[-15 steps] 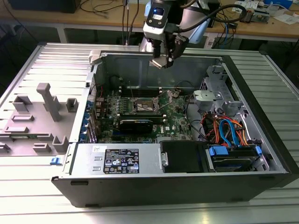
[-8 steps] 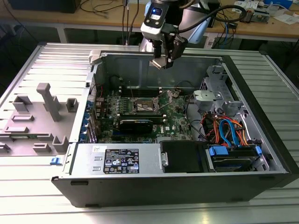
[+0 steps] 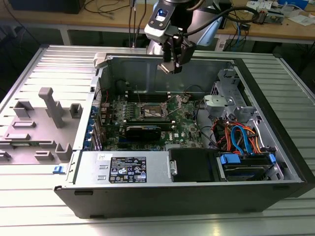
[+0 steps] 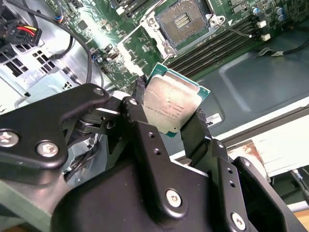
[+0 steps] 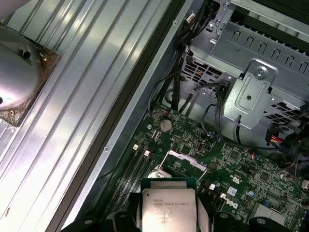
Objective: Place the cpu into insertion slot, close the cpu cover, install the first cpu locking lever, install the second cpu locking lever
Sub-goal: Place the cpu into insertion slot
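My gripper [image 4: 170,100] is shut on the cpu [image 4: 171,108], a flat square chip with a dull silver top, held by two opposite edges between the black fingers [image 4: 140,111]. In the exterior view the gripper [image 3: 173,66] hangs over the open computer case, above and slightly behind the insertion slot [image 3: 150,111]. The insertion slot [image 4: 183,19] lies bare on the green board, its dark centre exposed. Beside it the cpu cover [image 4: 123,50] stands flipped open. The first wrist view shows the cpu [image 5: 169,205] above the board, with the raised cpu cover [image 5: 186,160] just beyond it.
Long black memory slots [image 4: 217,48] flank the socket. A metal drive cage [image 5: 256,92] with orange and blue cables [image 3: 236,137] fills the case at the exterior view's right. A silver-grey power supply [image 3: 128,167] lines the near wall. A grey fixture [image 3: 47,118] stands outside on the ribbed table.
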Controlling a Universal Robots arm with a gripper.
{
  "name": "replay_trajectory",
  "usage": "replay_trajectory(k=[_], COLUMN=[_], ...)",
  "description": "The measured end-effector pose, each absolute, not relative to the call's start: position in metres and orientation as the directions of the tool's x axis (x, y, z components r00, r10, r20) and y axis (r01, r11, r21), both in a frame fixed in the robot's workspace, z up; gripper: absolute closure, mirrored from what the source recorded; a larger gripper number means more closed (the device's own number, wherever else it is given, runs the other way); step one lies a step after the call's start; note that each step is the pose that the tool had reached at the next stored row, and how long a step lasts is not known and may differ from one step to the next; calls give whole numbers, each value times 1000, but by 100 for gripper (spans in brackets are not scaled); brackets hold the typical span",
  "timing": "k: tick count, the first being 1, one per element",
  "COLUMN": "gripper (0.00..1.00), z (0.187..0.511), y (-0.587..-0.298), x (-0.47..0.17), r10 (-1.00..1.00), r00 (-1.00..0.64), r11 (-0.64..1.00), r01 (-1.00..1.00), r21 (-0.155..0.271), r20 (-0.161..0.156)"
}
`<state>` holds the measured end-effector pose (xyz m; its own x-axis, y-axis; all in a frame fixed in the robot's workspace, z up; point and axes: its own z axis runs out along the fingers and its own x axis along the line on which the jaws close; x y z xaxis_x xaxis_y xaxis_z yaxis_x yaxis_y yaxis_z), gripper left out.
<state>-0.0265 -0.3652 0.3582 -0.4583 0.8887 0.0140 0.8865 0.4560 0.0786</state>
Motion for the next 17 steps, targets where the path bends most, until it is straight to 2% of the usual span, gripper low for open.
replay_trajectory(k=[17], gripper=[46], z=[356], y=[-375], x=[-27], r10=[907], r00=[-421], r11=[419], r01=[905], r21=[69], r20=[12])
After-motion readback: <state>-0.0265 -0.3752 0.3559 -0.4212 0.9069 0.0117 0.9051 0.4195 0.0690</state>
